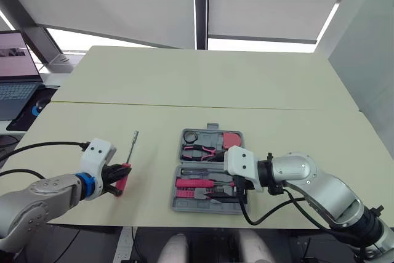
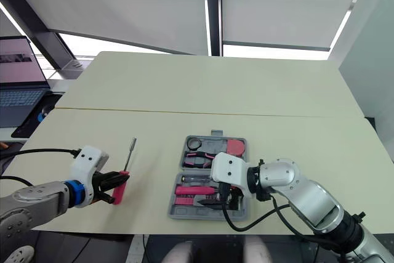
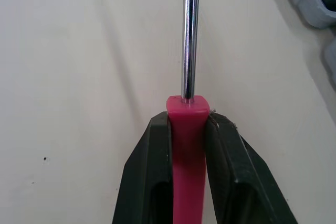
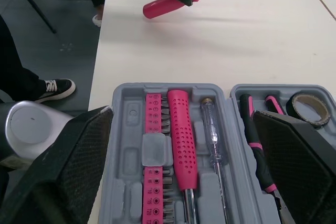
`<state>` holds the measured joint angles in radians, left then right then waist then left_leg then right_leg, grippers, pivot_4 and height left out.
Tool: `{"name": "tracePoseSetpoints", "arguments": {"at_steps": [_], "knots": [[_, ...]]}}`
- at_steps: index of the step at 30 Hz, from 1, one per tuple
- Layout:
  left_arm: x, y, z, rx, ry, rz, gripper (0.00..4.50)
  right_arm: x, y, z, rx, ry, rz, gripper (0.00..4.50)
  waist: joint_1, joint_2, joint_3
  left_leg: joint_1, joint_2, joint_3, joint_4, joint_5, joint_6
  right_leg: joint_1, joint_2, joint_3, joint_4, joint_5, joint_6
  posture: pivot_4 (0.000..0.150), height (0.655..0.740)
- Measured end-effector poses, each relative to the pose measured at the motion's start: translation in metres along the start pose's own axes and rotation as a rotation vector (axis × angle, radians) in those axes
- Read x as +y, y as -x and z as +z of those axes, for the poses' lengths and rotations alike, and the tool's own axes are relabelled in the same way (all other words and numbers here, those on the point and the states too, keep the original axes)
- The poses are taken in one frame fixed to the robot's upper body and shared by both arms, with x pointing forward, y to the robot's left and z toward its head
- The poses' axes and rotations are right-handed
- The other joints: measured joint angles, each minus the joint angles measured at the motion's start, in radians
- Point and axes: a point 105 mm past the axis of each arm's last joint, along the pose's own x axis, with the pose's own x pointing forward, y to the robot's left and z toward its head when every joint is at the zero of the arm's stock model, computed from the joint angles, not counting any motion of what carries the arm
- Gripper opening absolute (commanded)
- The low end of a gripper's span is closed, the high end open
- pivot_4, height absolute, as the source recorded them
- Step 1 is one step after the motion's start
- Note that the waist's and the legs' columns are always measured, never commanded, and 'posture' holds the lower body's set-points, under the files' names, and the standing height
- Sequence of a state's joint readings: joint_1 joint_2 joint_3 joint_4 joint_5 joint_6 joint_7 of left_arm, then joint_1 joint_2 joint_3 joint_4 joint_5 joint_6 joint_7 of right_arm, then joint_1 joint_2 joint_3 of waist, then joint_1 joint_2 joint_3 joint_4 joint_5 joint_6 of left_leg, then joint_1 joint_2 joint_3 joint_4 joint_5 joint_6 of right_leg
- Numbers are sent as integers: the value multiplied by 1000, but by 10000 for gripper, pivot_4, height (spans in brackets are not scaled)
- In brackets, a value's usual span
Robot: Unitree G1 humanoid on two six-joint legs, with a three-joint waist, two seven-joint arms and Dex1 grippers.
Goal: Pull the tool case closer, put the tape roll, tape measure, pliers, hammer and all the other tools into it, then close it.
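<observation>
Pinching pink screwdriver [image 1: 131, 151] by handle, left gripper [image 1: 117, 180] left of tool case [image 4: 128, 156]. Right gripper [image 4: 182, 114] over case, jaws spread wide. Laptop [image 1: 15, 84] far left of case.

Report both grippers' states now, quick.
Left gripper: closed on the pink-handled screwdriver.
Right gripper: open, holding nothing, above the tool case.
</observation>
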<state>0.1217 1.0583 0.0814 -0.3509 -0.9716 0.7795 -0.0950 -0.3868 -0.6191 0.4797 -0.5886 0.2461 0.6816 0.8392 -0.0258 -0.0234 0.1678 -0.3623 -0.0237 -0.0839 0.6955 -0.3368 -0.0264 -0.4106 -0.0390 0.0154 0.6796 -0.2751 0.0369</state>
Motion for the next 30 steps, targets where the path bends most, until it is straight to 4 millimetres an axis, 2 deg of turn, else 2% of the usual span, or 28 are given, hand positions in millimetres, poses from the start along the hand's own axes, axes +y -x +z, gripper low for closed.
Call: {"name": "tracePoseSetpoints", "arguments": {"at_steps": [9, 13, 17, 19, 23, 27, 30], "knots": [[-6, -28, 9, -19, 17, 132, 4739, -7, -5, 1, -4, 39, -19, 45000, 8, 2, -2, 0, -1, 0, 0, 3, -5, 0, -1, 1, 0, 0, 0, 1500, 7400], [-3, -43, 12, -21, 20, 162, 4739, -18, -9, -1, -1, 45, -71, 45000, 14, 9, -7, 0, -2, 0, 0, 3, -5, 0, -2, 1, 0, 0, 0, 1500, 7400], [-1, -47, 12, -29, 24, 167, 4739, -19, -10, -2, 1, 48, -84, 45000, 16, 15, -10, 1, -2, 0, 0, 3, -6, 0, -2, 1, 0, 0, 0, 1500, 7400], [0, -46, 12, -34, 38, 167, 11865, -18, -11, -1, -3, 44, -82, 45000, 16, 15, -10, 1, -1, 0, 0, 3, -6, 0, -2, 2, 0, 0, 0, 1500, 7400], [-8, -49, -11, 32, 88, 126, 23790, -18, -11, 0, -8, 45, -85, 45000, 16, 13, -9, 0, -1, 0, 0, 3, -6, -1, -2, 2, 0, 0, 0, 1500, 7400], [-8, -47, -11, 18, 100, 128, 35300, -18, -13, 3, -23, 43, -90, 45000, 16, 12, -9, 0, -1, -1, 0, 3, -6, 0, -2, 2, -1, 0, 0, 1500, 7400], [-6, -36, -10, -8, 95, 138, 44870, -18, -12, 2, -27, 36, -93, 45000, 16, 11, -8, -1, -1, -2, 0, 3, -6, -1, -3, 3, -1, 0, -1, 1500, 7400]]}}
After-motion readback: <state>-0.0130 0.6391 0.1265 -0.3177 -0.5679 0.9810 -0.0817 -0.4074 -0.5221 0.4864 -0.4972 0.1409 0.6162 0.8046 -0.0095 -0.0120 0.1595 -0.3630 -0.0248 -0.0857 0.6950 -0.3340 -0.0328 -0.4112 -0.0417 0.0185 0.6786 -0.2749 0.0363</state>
